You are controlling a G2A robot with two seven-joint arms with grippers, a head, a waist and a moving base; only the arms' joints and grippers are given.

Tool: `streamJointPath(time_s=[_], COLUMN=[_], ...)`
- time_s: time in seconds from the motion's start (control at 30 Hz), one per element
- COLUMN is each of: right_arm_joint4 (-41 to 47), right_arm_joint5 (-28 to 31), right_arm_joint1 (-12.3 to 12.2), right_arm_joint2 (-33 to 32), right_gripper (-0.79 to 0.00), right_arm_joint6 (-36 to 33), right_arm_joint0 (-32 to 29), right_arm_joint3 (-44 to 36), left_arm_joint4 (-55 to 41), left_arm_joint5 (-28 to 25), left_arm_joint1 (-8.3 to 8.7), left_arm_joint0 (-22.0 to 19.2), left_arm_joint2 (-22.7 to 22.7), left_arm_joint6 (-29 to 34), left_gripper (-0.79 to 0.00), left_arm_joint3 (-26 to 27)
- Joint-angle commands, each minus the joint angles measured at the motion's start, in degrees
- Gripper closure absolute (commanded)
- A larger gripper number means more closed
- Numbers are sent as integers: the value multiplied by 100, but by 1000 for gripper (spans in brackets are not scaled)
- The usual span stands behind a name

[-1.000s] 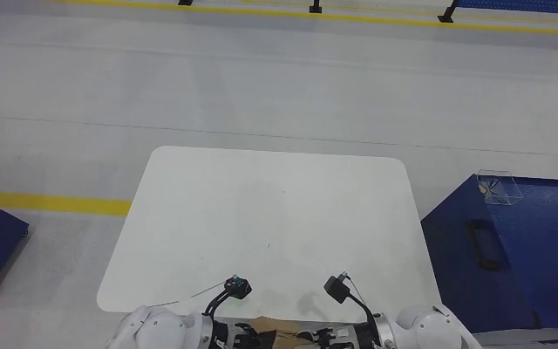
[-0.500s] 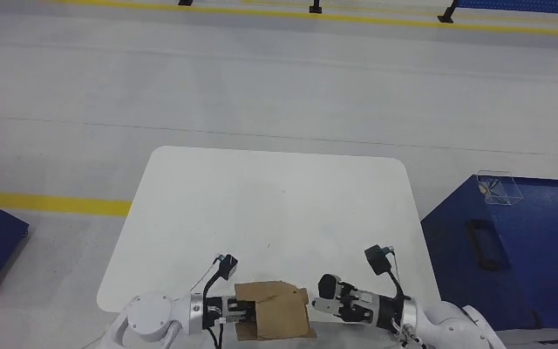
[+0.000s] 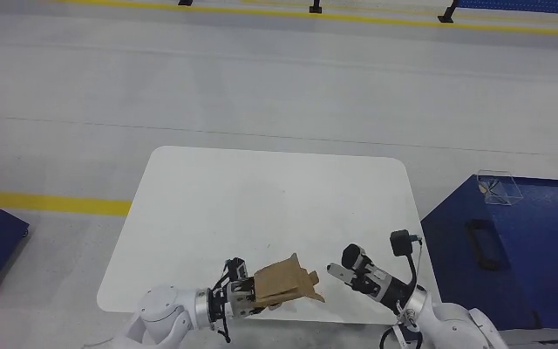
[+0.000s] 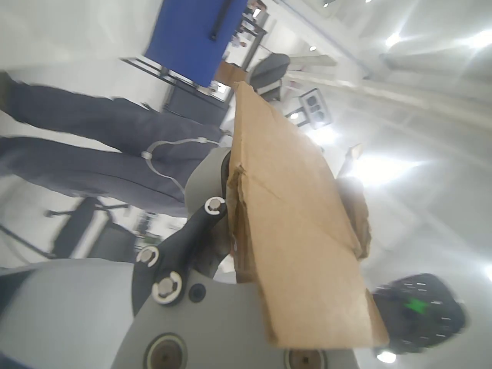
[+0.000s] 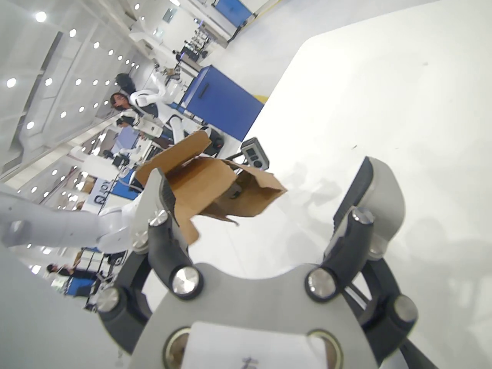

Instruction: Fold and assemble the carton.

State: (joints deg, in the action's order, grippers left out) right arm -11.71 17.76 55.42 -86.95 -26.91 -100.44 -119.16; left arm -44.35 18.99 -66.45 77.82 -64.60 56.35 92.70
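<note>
Carton (image 3: 286,281) clamped in left gripper (image 3: 246,292); right gripper (image 3: 343,263) jaws spread, near carton.

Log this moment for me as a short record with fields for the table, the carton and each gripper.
table: white, rounded corners
carton: brown cardboard, partly folded, flaps loose, not yet assembled, held over the table's near edge
left gripper: shut on one end of the carton
right gripper: open, beside the carton, not touching it
</note>
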Motion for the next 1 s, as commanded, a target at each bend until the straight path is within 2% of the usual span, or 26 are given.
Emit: streamJointPath(time_s=[0.0,0.2,0.33,0.63,0.8,0.97], right_arm_joint4=[-120,-458,-688,-799,-818,-652], right_arm_joint5=[-116,-297,-387,-537,-512,-563], right_arm_joint1=[9,25,35,111,165,171], right_arm_joint2=[-11,35,215,1097,1512,1299], right_gripper=[-785,-785,-785,-785,-785,-785], right_arm_joint6=[109,173,-23,-752,-873,-576], right_arm_joint0=[-4,40,161,770,961,1018], right_arm_joint3=[26,168,349,1043,1170,1162], left_arm_joint4=[-194,-257,-280,-406,-442,-472], left_arm_joint5=[-15,56,49,46,79,83], left_arm_joint1=[-28,-50,-47,-38,-41,-49], left_arm_joint0=[-106,-239,-244,-250,-298,-347], left_arm_joint2=[116,262,282,247,287,331], left_arm_joint6=[-41,-24,-27,-168,-178,-210], left_gripper=[0,0,0,0,0,0], left_arm_joint3=[-90,-246,-210,-188,-240,-325])
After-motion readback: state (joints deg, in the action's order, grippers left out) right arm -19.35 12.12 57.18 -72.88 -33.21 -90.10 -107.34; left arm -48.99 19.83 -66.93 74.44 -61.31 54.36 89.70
